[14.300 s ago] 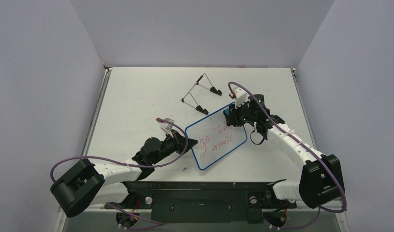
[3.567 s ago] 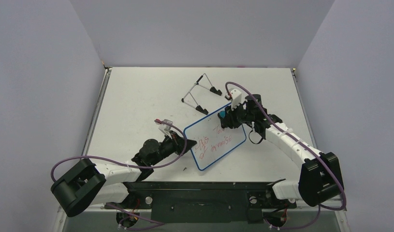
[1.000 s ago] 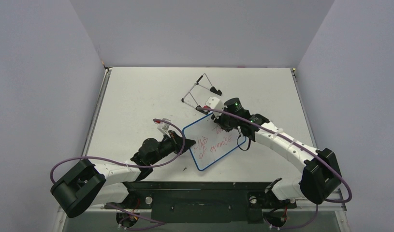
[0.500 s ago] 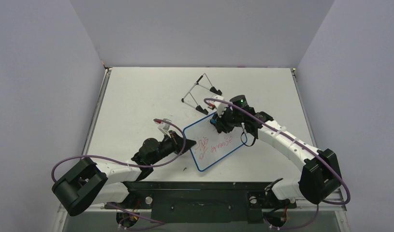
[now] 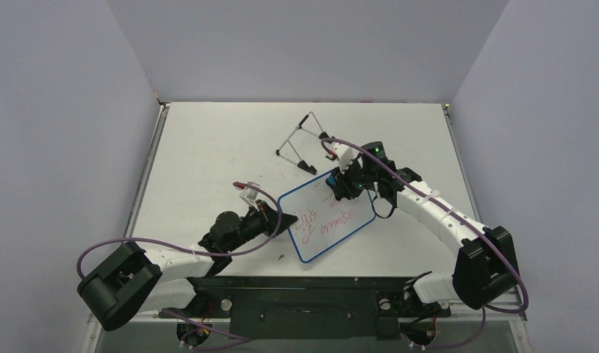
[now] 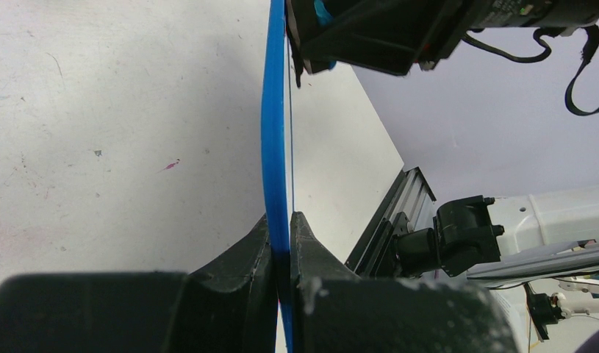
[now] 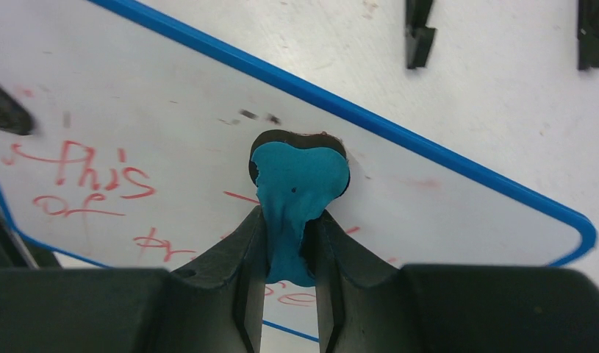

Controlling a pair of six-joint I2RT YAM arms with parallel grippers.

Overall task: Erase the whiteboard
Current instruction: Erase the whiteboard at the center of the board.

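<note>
A blue-framed whiteboard with red writing lies tilted mid-table. My left gripper is shut on its left edge; the left wrist view shows the blue frame clamped edge-on between the fingers. My right gripper is shut on a teal eraser with a black pad. The eraser presses on the board's upper right part, near the blue rim. Red words show to its left and below it. The board surface just above the eraser is wiped, with faint smudges.
A folded wire easel stand with black feet lies behind the board; its feet show in the right wrist view. Light walls enclose the table on three sides. The black rail runs along the near edge.
Over the last second my right gripper has swept the eraser from the board's top-middle rightwards and a little down. The red writing in the upper right has thinned. My left gripper has stayed put.
</note>
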